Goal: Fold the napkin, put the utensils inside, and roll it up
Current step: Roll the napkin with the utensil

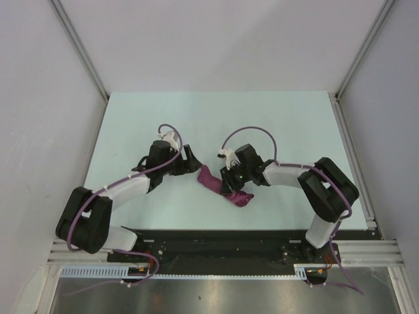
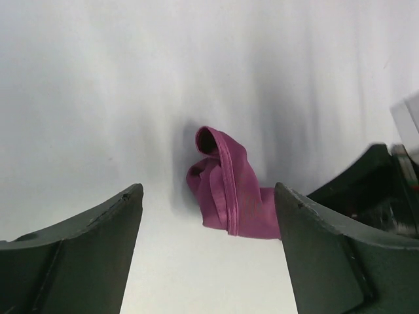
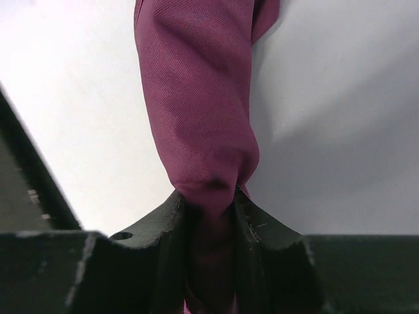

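Right claw (image 3: pixel 208 197) pinching rolled napkin (image 3: pixel 196 98) on table (image 1: pixel 294 118); left claw (image 2: pixel 209 196) spread, beside.

A pale green desk (image 1: pixel 281 118) is seen across the middle of the frame. It is enclosed by plain white walls (image 1: pixel 216 39) at left, right and top. A brushed metal panel (image 1: pixel 216 297) is laid along the bottom edge.

left tool (image 2: pixel 208 195): jaws spread wide, tilted downward | right tool (image 3: pixel 207 196): jaws pinched close together

The napkin (image 3: pixel 196 98) is fine-woven cloth with a faint sheen; the table (image 1: pixel 275 124) looks smooth, matt, perhaps laminate.
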Motion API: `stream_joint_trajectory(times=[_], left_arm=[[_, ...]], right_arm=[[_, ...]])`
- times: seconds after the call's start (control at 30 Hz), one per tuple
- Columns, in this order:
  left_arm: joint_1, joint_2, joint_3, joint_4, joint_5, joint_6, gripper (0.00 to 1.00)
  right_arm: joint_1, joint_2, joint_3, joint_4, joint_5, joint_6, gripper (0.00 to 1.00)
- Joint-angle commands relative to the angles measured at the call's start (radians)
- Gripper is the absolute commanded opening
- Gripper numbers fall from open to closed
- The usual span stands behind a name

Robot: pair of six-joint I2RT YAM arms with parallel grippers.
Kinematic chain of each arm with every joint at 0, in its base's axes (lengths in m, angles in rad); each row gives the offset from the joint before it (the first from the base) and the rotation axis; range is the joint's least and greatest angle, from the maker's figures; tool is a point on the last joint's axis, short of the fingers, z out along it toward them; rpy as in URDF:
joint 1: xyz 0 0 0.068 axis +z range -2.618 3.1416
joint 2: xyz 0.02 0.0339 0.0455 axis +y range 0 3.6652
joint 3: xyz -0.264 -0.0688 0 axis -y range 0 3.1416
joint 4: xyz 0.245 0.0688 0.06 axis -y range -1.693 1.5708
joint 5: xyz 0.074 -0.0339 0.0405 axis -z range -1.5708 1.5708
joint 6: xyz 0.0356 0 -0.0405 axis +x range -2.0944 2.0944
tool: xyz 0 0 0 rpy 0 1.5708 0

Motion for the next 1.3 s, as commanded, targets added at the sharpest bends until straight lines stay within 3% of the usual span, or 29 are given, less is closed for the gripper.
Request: stream_joint_trajectory(times=[0.0,0.37,0.57,0.63,0.67,0.73,0.8,0.9,1.13,1.27], left_arm=[[0.002,-0.053,-0.059,0.070,0.012,0.009,0.84],[-0.035,0.063,-0.116,0.296,0.133,-0.084,0.79],[-0.064,0.180,-0.093,0.397,0.174,-0.142,0.75],[-0.066,0.220,-0.087,0.425,0.190,-0.159,0.67],[-0.068,0.229,-0.084,0.442,0.196,-0.165,0.58],[-0.069,0.252,-0.073,0.451,0.199,-0.173,0.44],[-0.069,0.255,-0.062,0.442,0.194,-0.172,0.28],[-0.069,0.251,-0.042,0.422,0.182,-0.161,0.20],[-0.071,0.251,-0.007,0.396,0.188,-0.147,0.15],[-0.071,0.255,-0.004,0.385,0.187,-0.139,0.15]], right_arm=[[-0.079,0.136,-0.002,-0.001,-0.161,0.068,0.27],[-0.158,0.209,-0.010,0.134,-0.264,0.172,0.26],[-0.156,0.203,-0.014,0.140,-0.251,0.184,0.36],[-0.156,0.190,-0.013,0.134,-0.248,0.186,0.43],[-0.156,0.172,-0.010,0.122,-0.237,0.183,0.52],[-0.156,0.146,-0.005,0.097,-0.217,0.172,0.61],[-0.158,0.089,0.004,0.045,-0.165,0.152,0.68],[-0.150,-0.010,0.012,-0.025,-0.062,0.137,0.77],[0.055,-0.220,0.019,-0.082,0.422,0.068,0.81],[0.203,-0.253,0.036,-0.069,0.681,-0.004,0.81]])
